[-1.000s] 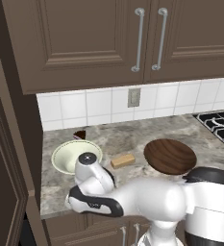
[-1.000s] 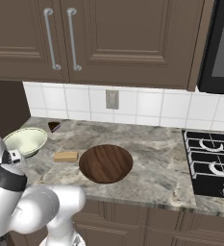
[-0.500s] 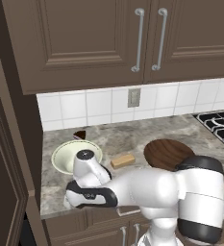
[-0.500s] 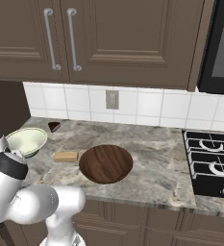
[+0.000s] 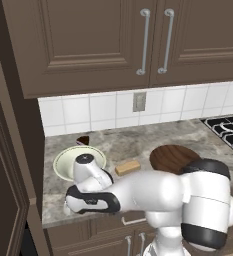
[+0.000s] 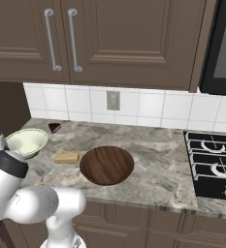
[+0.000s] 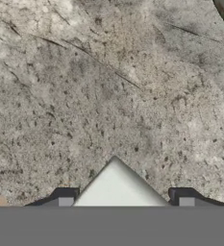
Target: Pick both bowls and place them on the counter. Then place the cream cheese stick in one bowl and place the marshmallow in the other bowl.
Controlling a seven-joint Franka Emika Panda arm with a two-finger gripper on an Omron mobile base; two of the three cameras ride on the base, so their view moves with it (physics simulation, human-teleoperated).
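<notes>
The gripper (image 7: 125, 198) has its jaws on both sides of the white marshmallow (image 7: 116, 185), near the front left corner of the counter (image 7: 108, 86); I cannot tell if they already press it. Next, I think, comes a firm grip, then carrying it to the cream bowl (image 5: 64, 159) behind.

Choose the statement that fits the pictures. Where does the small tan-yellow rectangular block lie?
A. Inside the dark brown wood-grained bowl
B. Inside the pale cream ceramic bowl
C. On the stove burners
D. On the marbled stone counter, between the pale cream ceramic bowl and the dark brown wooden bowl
D: the small tan-yellow rectangular block rests on the marbled stone counter, with the pale cream ceramic bowl on one side and the dark brown wood-grained bowl on the other.
</notes>
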